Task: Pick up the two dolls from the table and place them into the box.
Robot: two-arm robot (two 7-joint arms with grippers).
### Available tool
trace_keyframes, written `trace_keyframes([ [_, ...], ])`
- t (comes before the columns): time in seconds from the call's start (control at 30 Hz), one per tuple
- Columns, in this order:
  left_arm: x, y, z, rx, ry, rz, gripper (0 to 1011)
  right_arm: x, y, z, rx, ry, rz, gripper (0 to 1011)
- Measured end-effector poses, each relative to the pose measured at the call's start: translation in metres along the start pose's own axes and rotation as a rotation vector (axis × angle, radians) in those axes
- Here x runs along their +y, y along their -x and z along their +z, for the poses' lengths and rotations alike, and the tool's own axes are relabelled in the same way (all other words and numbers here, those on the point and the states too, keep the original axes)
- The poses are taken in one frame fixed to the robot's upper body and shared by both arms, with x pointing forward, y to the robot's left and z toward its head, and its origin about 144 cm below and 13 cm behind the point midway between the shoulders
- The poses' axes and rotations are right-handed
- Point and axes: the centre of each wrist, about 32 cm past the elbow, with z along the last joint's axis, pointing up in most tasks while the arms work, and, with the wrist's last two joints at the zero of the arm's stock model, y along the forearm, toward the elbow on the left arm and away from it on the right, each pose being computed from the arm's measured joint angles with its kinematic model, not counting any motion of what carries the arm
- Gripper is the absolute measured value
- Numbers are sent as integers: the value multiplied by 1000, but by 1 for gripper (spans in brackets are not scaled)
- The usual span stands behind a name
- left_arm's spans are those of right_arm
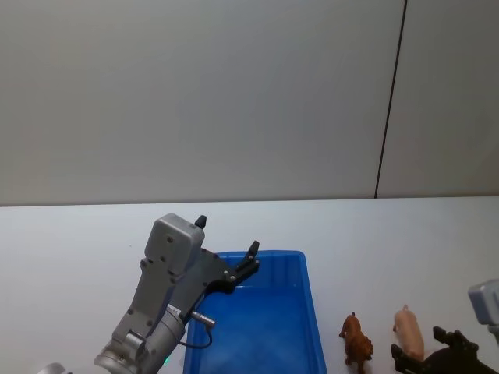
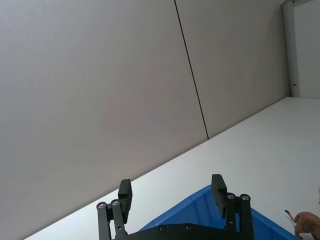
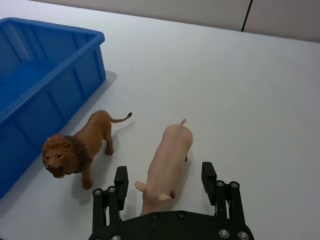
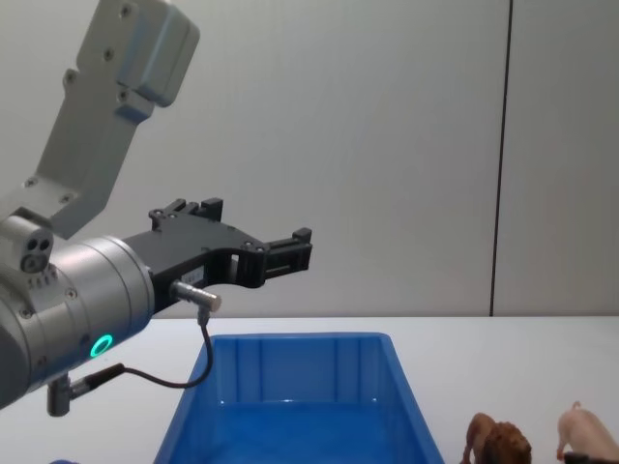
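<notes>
Now open right gripper (image 3: 165, 173) hangs over pig (image 3: 169, 156), lion (image 3: 80, 147) at nine o'clock: lower, squeeze mid-body; left gripper (image 2: 172, 186), open, above box (image 1: 310, 312).

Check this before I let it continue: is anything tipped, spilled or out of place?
Nothing stands out. The lion and pig stand upright on the table beside the box, which sits level. The right end effector is open by the pig; the left end effector is open above the box.
</notes>
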Motion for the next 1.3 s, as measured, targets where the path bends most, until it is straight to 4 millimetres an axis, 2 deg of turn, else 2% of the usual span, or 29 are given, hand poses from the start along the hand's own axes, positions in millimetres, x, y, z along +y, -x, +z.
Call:
trace_keyframes([
  [0.3,0,0,0,0,0,0,1001,7,-1,-4,40,29,4,702],
  [0.33,0,0,0,0,0,0,1001,8,-1,-4,46,31,5,646],
  [0.5,0,0,0,0,0,0,1001,11,-2,-4,61,35,6,510],
  [0.6,0,0,0,0,0,0,1001,12,-2,-4,68,35,5,393],
  [0.9,0,0,0,0,0,0,1001,14,-2,1,64,-9,-14,369],
  [1.3,0,0,0,0,0,0,1001,14,-1,32,18,-132,28,369],
])
